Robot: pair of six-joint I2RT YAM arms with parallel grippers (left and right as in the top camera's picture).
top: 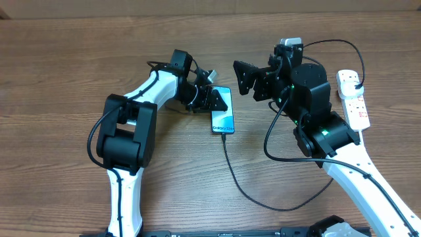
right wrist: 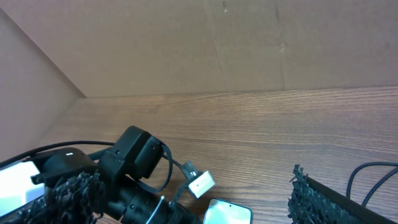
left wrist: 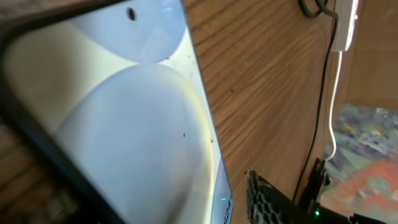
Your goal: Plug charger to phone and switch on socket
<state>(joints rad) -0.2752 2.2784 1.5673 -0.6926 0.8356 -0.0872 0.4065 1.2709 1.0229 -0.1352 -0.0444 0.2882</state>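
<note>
Sitting at phone (top: pixel 223 118) top-left edge, L pincer (top: pixel 210 99) grip unclear; R pincer (top: pixel 253 81) wide.

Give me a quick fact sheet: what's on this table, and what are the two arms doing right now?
Phone: flat on the table, screen lit
Charger: black cable, tip meeting the phone's near end
Socket: white strip at the table's right side, touched by neither end effector; switch state unclear
Left end effector: at the phone's far left corner, grip unclear
Right end effector: open, empty, right of the phone
</note>
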